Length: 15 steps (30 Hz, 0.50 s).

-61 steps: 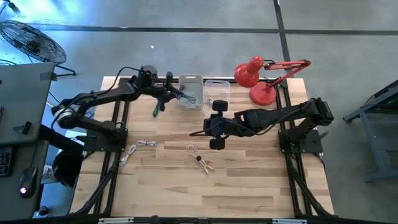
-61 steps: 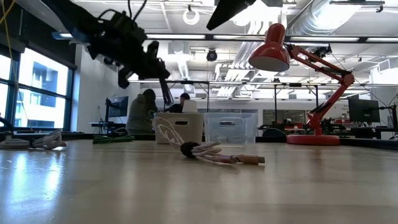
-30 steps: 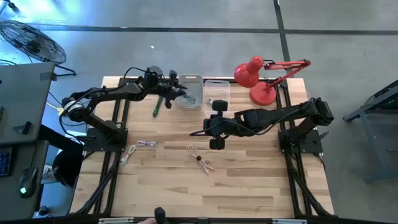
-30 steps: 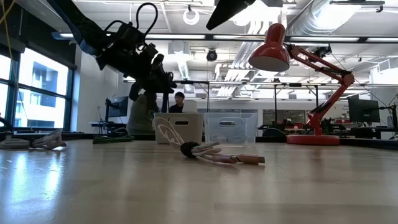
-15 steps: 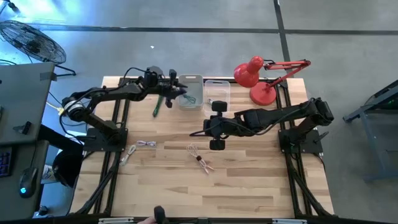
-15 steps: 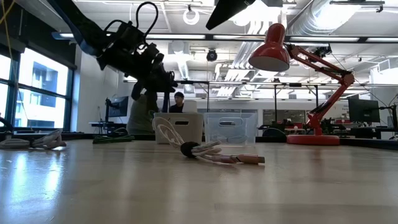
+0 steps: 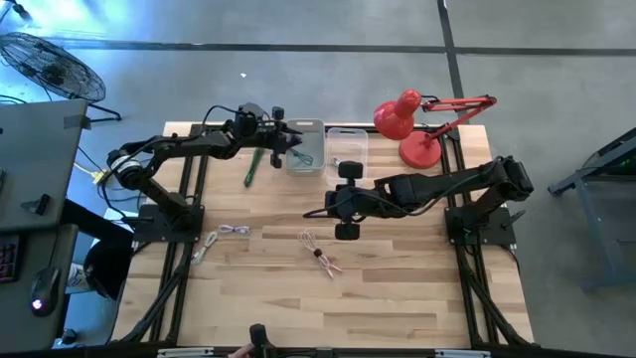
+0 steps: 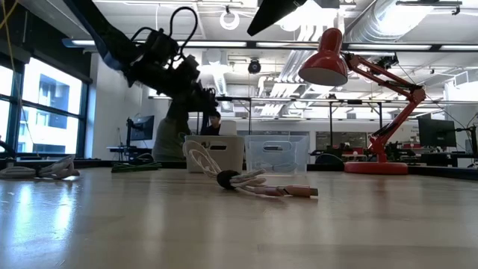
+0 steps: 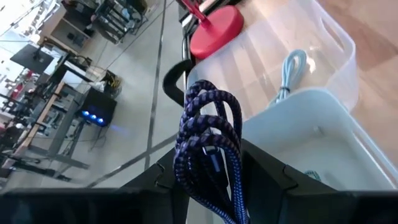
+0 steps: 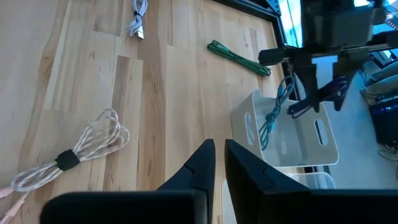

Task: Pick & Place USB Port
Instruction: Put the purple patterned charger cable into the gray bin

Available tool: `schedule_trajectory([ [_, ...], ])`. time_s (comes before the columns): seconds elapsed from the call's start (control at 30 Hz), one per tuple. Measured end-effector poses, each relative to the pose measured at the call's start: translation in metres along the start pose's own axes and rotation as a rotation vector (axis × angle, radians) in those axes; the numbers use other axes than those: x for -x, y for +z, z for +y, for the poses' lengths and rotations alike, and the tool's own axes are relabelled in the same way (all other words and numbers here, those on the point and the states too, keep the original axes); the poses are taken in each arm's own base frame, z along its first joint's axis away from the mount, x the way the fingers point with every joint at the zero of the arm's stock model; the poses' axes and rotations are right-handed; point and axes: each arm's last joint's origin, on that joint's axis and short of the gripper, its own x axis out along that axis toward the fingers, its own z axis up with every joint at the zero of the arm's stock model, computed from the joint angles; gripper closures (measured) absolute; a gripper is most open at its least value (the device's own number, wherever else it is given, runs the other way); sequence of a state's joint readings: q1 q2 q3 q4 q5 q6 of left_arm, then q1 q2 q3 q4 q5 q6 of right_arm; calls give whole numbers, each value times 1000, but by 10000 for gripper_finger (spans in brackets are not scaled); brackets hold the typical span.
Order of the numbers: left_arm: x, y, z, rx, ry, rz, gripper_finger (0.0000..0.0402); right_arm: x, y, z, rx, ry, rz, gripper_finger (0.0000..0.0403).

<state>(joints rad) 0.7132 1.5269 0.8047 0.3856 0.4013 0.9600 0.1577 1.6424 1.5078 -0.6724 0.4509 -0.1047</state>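
Cable, the dark blue coiled one [image 9: 208,155], is pinched in the left claw [image 7: 281,140], hanging over the white bin [image 7: 306,149] at the far edge of the surface [image 7: 397,298]. Over the last two seconds the left arm swung in from beside the bin to above it, so the carry looks done and release is probably next. Claw has now opened partway, starting to let go. A teal cable [image 10: 273,118] is already in that bin; the clear bin [image 7: 347,146] sits just beside it. Risk: loops could drape over the rim on drop. Right claw [image 10: 216,163] is nearly closed on nothing, parked mid-surface, unmoved. Still left to pick: green cable [image 7: 251,169] near the bin, white cable [image 7: 221,239] left, pinkish cable [image 7: 320,254] centre. Red lamp [image 7: 412,124] at far right, clear of the work.
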Motion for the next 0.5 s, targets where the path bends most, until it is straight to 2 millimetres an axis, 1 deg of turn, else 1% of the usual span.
schedule_trajectory([
  [0.13,-1,3,5,4,-12,5,284,0,0,1,0,30,-3,377],
  [0.23,-1,2,5,11,-15,41,284,0,0,1,0,42,-4,378],
  [0.5,-1,2,4,18,-20,47,281,0,0,1,5,42,-4,378],
])
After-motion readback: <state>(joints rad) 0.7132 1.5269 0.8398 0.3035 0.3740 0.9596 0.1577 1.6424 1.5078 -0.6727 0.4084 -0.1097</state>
